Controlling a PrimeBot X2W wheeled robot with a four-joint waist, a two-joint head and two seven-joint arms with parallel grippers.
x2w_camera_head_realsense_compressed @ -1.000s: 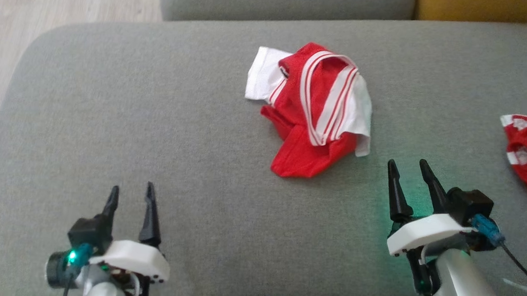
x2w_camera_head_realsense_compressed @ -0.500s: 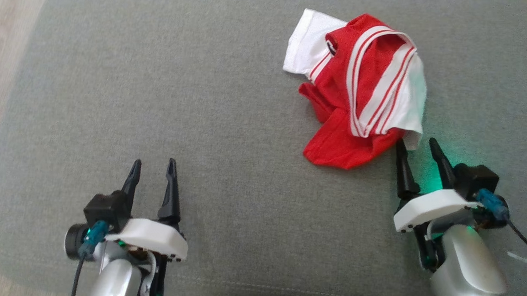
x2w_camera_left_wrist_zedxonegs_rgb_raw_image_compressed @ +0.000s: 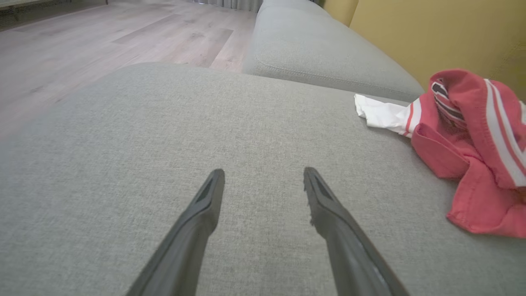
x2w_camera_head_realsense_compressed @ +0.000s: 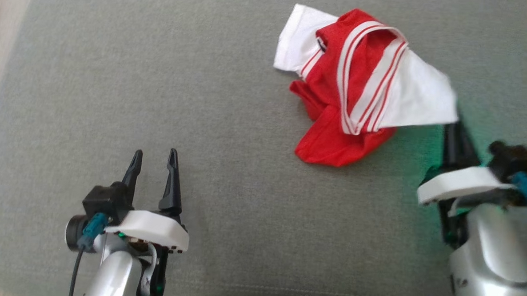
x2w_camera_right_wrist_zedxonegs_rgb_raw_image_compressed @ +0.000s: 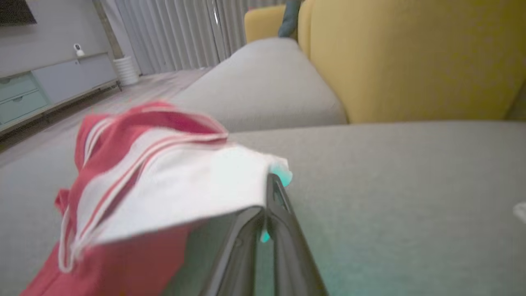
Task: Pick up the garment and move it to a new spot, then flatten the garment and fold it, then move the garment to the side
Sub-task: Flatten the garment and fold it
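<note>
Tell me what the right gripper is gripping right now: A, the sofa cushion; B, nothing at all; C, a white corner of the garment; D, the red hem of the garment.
C: the right gripper is shut on the white corner of the red-and-white garment, and that corner stretches out toward it.

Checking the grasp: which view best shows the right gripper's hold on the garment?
Right wrist view: the right gripper holds the garment by its white corner. Head view shows it blurred beneath the lifted flap; left wrist view shows the garment's red side.
</note>
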